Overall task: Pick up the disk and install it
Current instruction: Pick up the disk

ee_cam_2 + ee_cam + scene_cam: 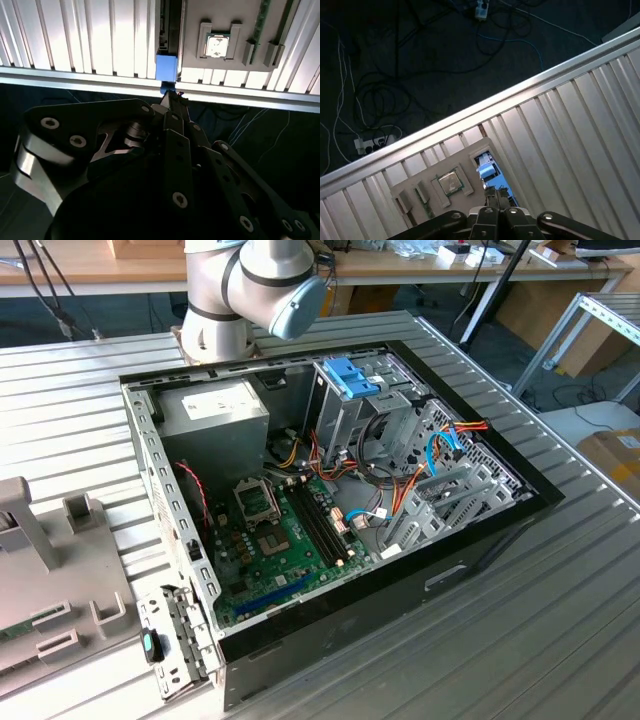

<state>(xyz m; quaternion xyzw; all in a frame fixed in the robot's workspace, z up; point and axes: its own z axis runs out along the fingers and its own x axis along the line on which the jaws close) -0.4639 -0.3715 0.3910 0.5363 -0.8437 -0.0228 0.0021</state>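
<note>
Gripper (170, 96) of mine sits above the blue end of the disk (167, 67), which stands on edge in a grey holder (195, 12). I cannot tell its grip. Both wrist views show the gripper there; the exterior view shows the open computer case (170, 480).

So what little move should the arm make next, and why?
Probably ease the gripper slightly closer onto the disk: in both wrist views its tip sits above the disk's blue end, which stands on edge in the grey holder. I cannot tell whether it grips yet.
</note>
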